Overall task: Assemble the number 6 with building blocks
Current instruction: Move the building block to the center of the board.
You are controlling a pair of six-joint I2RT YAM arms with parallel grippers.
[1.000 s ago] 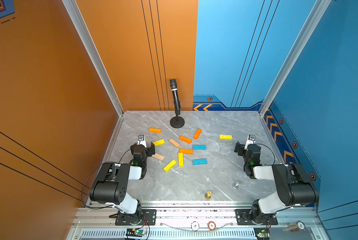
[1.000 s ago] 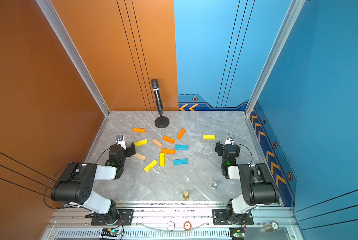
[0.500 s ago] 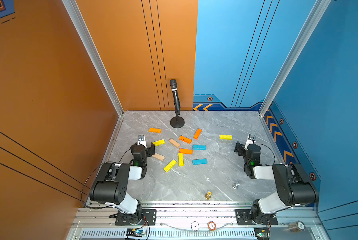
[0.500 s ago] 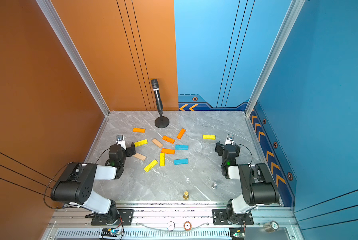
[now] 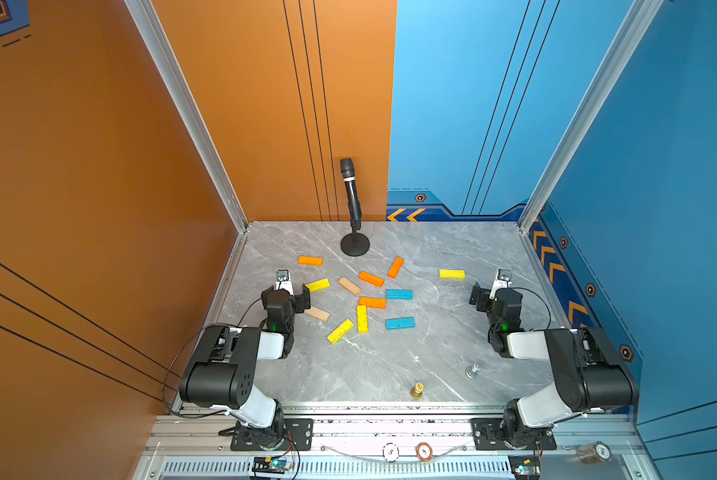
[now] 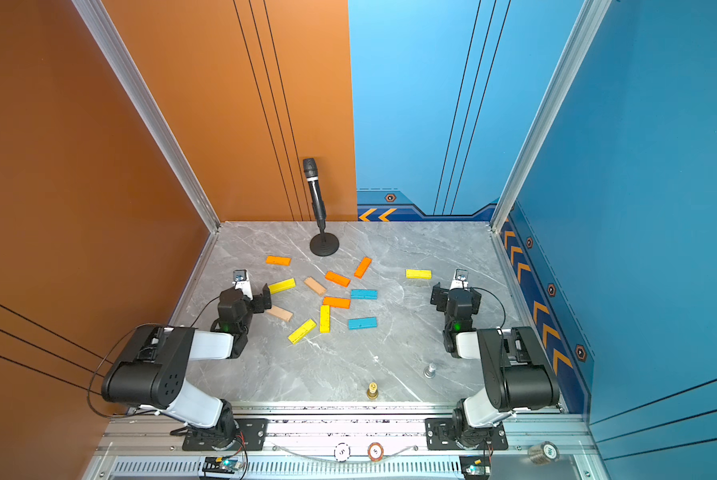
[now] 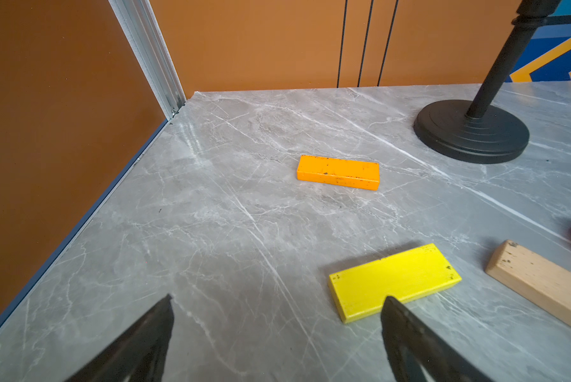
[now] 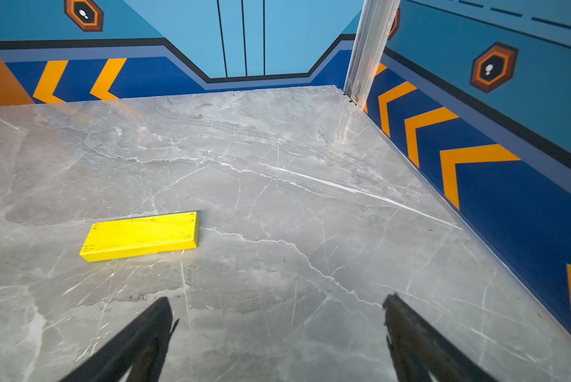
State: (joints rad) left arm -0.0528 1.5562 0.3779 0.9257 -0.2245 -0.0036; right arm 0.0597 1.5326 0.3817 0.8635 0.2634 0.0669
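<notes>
Several building blocks lie flat and scattered on the grey marble table point(image 5: 390, 365): orange point(image 5: 310, 260), yellow point(image 5: 317, 285), tan point(image 5: 349, 286) and blue point(image 5: 399, 294) ones in the middle, with a lone yellow block point(image 5: 451, 274) to the right. My left gripper point(image 5: 285, 296) rests low at the left of the cluster, open and empty; the yellow block point(image 7: 393, 281) lies just beyond one fingertip, and an orange block point(image 7: 338, 172) sits farther off. At the right side my right gripper point(image 5: 496, 295) is open and empty, with the lone yellow block point(image 8: 140, 236) ahead and off to one side.
A black microphone on a round stand point(image 5: 355, 244) stands at the back middle. A gold chess piece point(image 5: 417, 390) and a silver one point(image 5: 472, 370) stand near the front edge. Orange and blue walls close in the table on three sides.
</notes>
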